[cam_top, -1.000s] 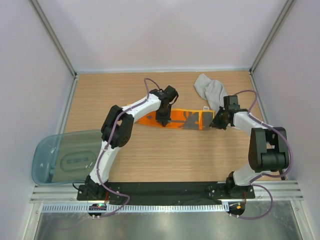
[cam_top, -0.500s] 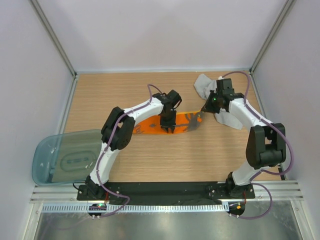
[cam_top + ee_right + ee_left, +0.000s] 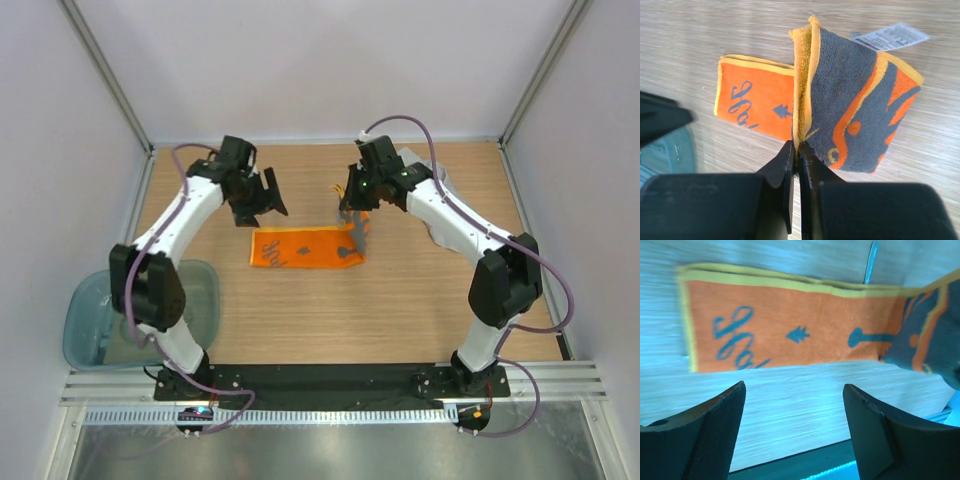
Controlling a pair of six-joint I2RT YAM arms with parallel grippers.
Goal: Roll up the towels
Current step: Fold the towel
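Nearest on the left, a teal tub [image 3: 82,318] hangs over the table [image 3: 330,320] edge, partly behind the left arm; what it holds is hard to make out through its tinted wall.

Mid-table lies the orange towel [image 3: 300,247], a flat strip running left to right with its printed face up. Its right end is lifted and turned back over the strip, showing a grey underside with orange pattern. The right gripper [image 3: 796,148] is clamped on that raised edge, jaws pinched tight on the yellow hem. The left gripper [image 3: 794,388] hovers just behind the strip's left end, fingers spread wide and holding nothing.

Farthest, at the back right, sits the grey towel [image 3: 432,228] in a crumpled heap.

As I judge it, the task is at an early stage: 0 of 2 towels are rolled. The orange one has only its 1st turn started, with no tight roll formed, and the grey one looks unspread and untouched.

Hard to tell:
- The right arm covers most of the grey towel, so its shape and lie are unclear.
- The strip shows doubled yellow edging along its far side in the left wrist view, suggesting it is folded lengthwise, but that view is blurred and blue-tinted, so the layers cannot be counted.
- A white tag [image 3: 889,36] pokes out beyond the lifted end; its print is unreadable.
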